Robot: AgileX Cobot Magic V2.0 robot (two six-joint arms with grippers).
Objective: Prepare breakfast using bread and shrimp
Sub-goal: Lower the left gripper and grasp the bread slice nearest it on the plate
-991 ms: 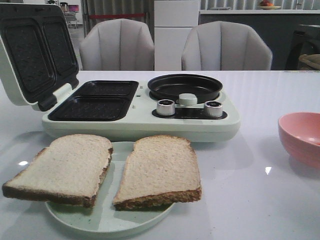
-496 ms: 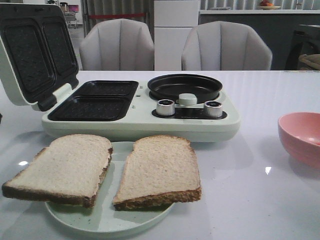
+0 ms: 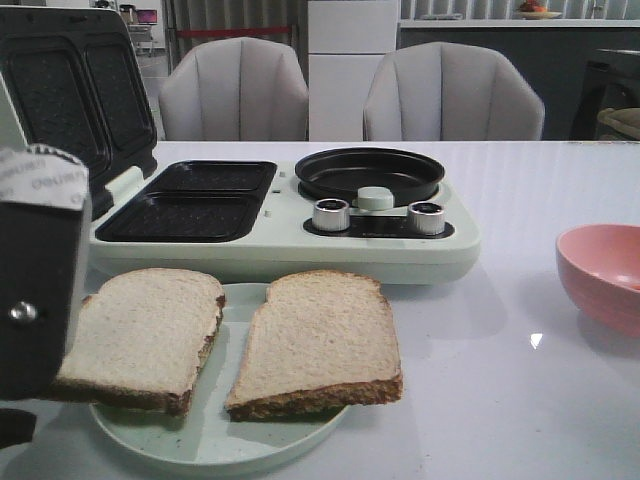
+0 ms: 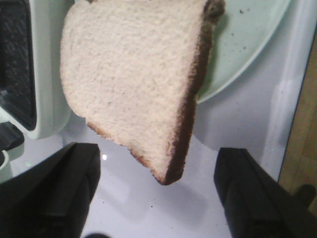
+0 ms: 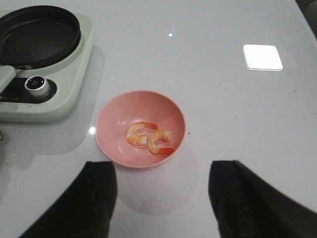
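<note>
Two bread slices lie on a pale green plate (image 3: pixel 210 440), the left slice (image 3: pixel 140 335) overhanging its rim and the right slice (image 3: pixel 320 340) beside it. My left gripper (image 4: pixel 156 198) is open above the table, just off the overhanging corner of the left slice (image 4: pixel 133 84), touching nothing. Its arm (image 3: pixel 40 300) fills the left edge of the front view and hides that corner. Two shrimp (image 5: pixel 137 134) (image 5: pixel 159 141) lie in a pink bowl (image 5: pixel 114 119). My right gripper (image 5: pixel 161 198) hangs open on the near side of the bowl, apart from it.
A pale green breakfast maker (image 3: pixel 280 250) stands behind the plate, its lid (image 3: pixel 60 100) raised over two black grill wells (image 3: pixel 190 200). A round black pan (image 3: pixel 370 172) and two silver knobs (image 3: pixel 332 214) are on its right. The pink bowl (image 3: pixel 600 275) sits at the far right.
My left arm has come into the front view from the left and now covers the left slice's near corner. The bread, plate and bowl have not moved.
</note>
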